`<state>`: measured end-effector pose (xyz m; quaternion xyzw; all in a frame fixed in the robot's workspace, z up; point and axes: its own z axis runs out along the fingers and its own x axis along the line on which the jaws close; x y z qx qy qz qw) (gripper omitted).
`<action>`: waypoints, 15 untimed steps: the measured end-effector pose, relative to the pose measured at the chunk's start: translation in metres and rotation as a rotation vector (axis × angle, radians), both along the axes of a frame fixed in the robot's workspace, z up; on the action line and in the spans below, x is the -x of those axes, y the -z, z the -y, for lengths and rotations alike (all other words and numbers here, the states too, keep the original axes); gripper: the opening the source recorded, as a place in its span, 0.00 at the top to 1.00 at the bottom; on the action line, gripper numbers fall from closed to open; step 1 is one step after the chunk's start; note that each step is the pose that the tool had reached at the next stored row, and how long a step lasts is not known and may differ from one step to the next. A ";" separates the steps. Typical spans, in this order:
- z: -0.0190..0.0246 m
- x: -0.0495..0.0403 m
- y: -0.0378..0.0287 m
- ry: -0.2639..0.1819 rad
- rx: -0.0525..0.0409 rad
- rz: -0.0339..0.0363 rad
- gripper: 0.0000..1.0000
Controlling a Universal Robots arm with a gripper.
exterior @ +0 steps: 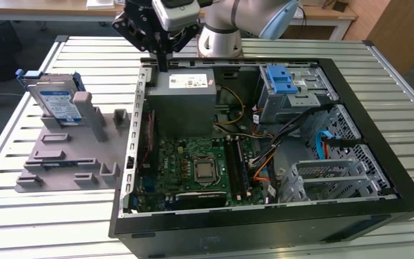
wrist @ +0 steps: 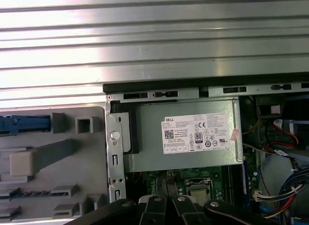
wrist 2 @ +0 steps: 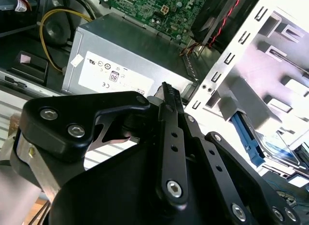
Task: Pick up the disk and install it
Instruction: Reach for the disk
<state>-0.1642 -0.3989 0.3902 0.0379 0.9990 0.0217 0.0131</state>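
Observation:
The disk (exterior: 54,101) stands upright in a grey holder (exterior: 70,145) on the table, at the exterior view's left of the open computer case. It is silver with a white-and-blue label and a blue bracket. In the second wrist view a slice of the disk (wrist 2: 279,148) shows beside the holder, and in the first wrist view its blue bracket (wrist: 24,123) shows. My gripper (exterior: 162,63) hangs above the case's far rim, over the grey power-supply box (exterior: 185,97), well apart from the disk. In both wrist views its fingers (wrist 2: 169,97) lie together, shut on nothing.
The black case (exterior: 264,221) lies open with the motherboard (exterior: 192,167), cables and a silver cage with a blue latch (exterior: 282,81) inside. The slatted metal table (exterior: 49,216) runs around the case. The arm's base (exterior: 221,40) stands behind the case.

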 end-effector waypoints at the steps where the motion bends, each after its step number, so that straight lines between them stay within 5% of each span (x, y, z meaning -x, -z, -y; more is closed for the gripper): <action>1: 0.0000 0.0003 0.0000 0.000 0.0000 0.0000 0.89; 15: 0.0000 0.0041 0.0005 0.000 0.0000 0.0000 0.89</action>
